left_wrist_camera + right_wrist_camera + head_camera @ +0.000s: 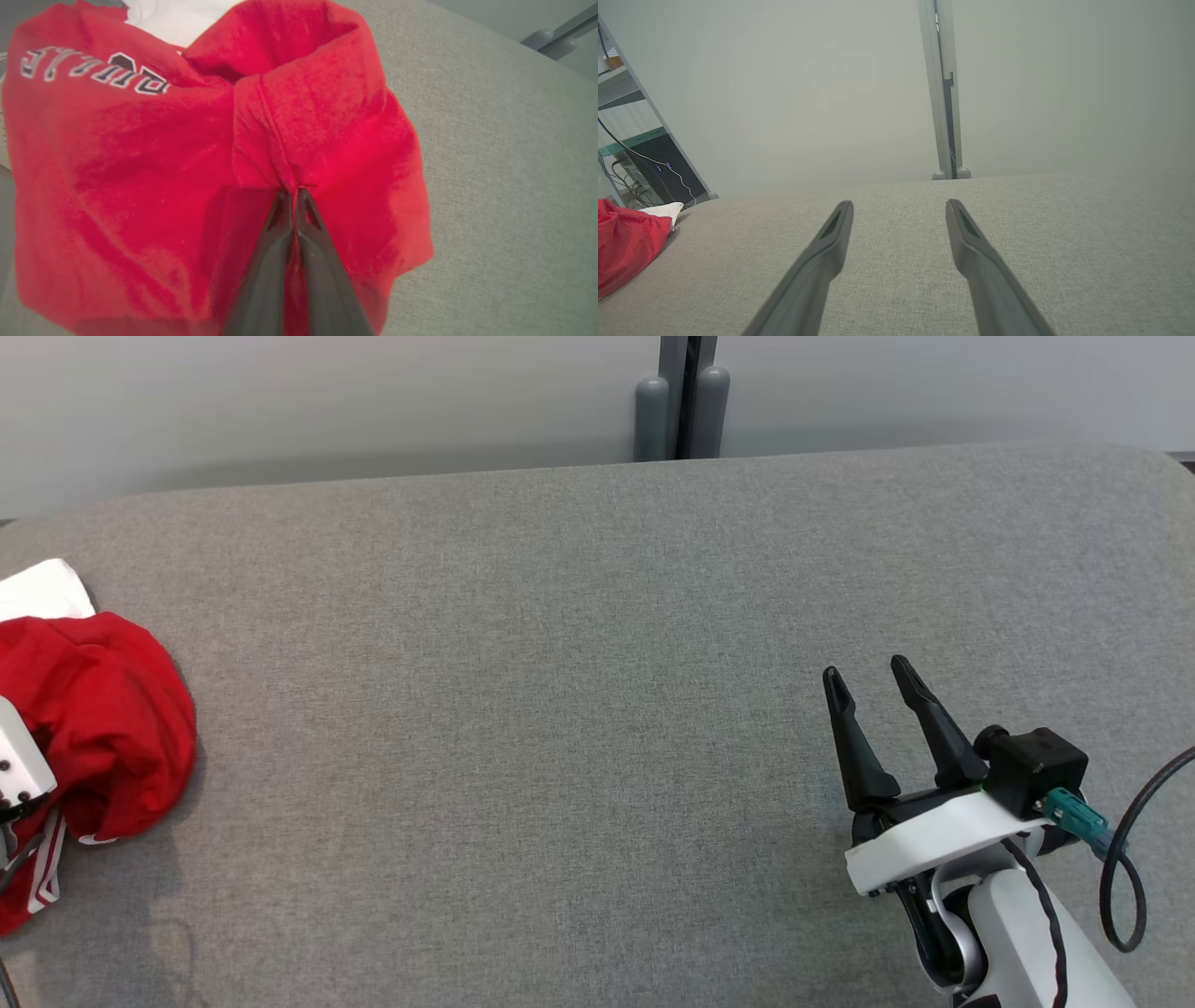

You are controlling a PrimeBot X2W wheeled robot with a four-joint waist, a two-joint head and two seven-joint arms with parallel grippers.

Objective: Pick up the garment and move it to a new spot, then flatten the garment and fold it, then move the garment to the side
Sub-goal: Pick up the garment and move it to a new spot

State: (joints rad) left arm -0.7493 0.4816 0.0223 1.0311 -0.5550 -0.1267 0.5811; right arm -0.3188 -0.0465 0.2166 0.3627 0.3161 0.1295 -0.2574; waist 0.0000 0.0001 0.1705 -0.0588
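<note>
Pinching a red fold, left pincer [295, 192] is closed on garment [107, 719], bunched at tabletop [597, 616] left edge. Right pincer [870, 674] gapes empty near the front right corner, well apart; left arm is nearer.

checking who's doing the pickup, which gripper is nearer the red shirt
Left. The left gripper is shut on a fold of the red shirt; the right gripper hangs open over the grey surface, far off to the shirt's right.
</note>
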